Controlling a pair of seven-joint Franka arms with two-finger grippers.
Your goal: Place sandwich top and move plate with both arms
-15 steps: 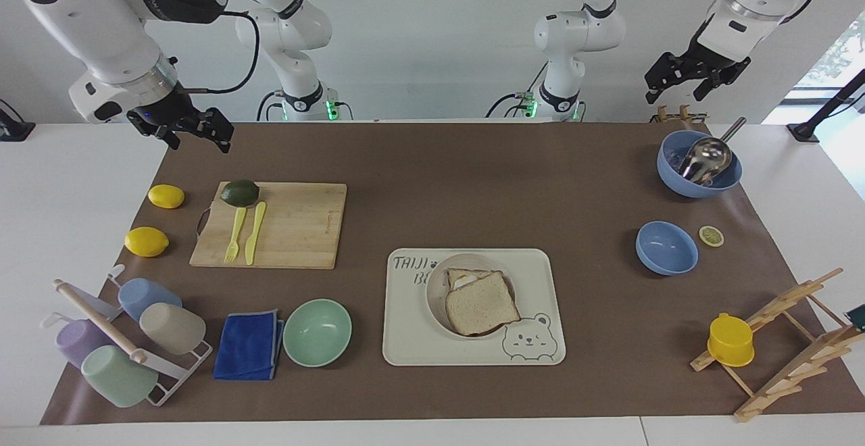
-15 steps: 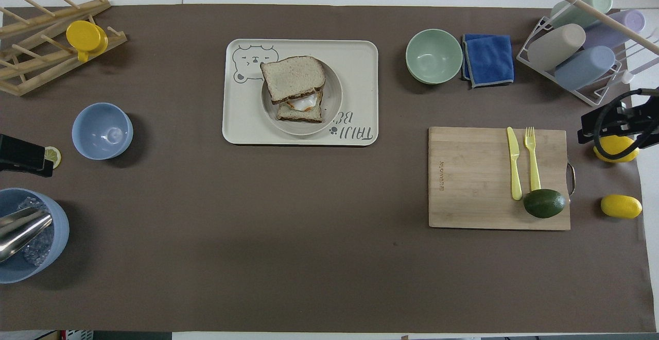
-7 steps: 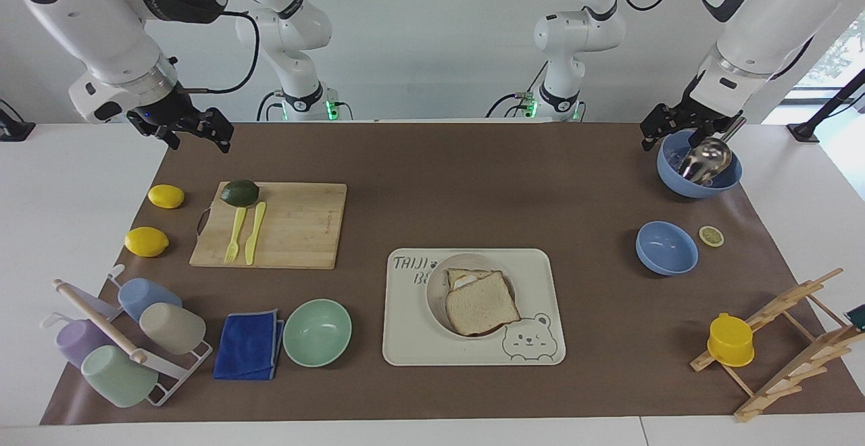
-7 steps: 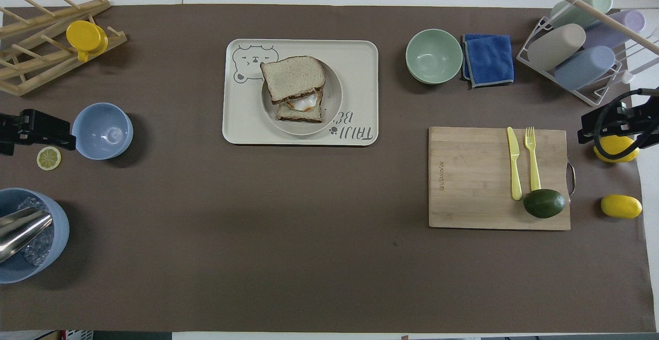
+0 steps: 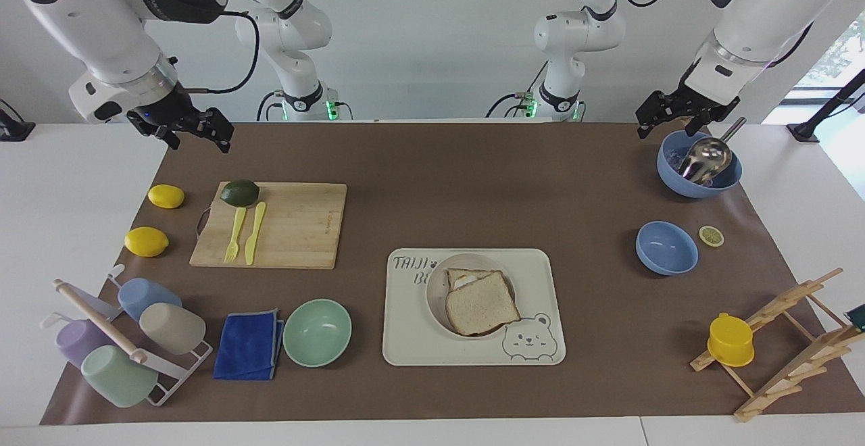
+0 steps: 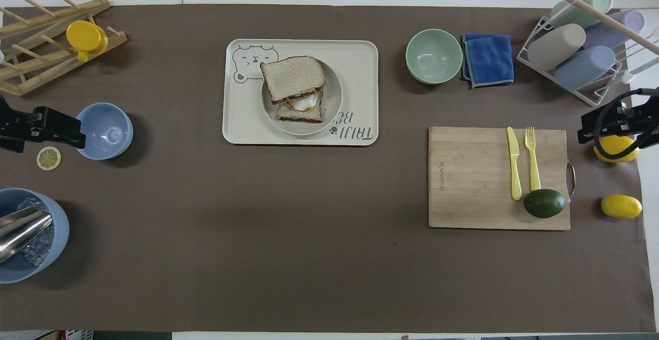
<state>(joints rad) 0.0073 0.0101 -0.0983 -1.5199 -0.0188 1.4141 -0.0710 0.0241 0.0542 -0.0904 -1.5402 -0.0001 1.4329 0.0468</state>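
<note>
The sandwich top point(image 5: 482, 303) lies skewed on egg toast point(image 5: 461, 277) in the plate point(image 5: 436, 297), on the bear tray point(image 5: 540, 277). A scoop point(image 5: 705, 156) sits in the blue bowl point(image 5: 676, 179). Brown mat point(image 5: 473, 189) covers the worktop. Left gripper point(image 5: 665, 116) and right gripper point(image 5: 196, 132) hang empty, jaws wide.

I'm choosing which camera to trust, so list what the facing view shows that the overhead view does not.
Only the facing view shows the arms' full bodies, the two smaller white arms and both raised grippers clear of the table: the left gripper, open, above the table by the small empty blue bowl; the right gripper waiting near the cutting board.

Both views show the fried egg under the sandwich top.

Both show the sandwich top already on the plate, on the bear tray.
</note>
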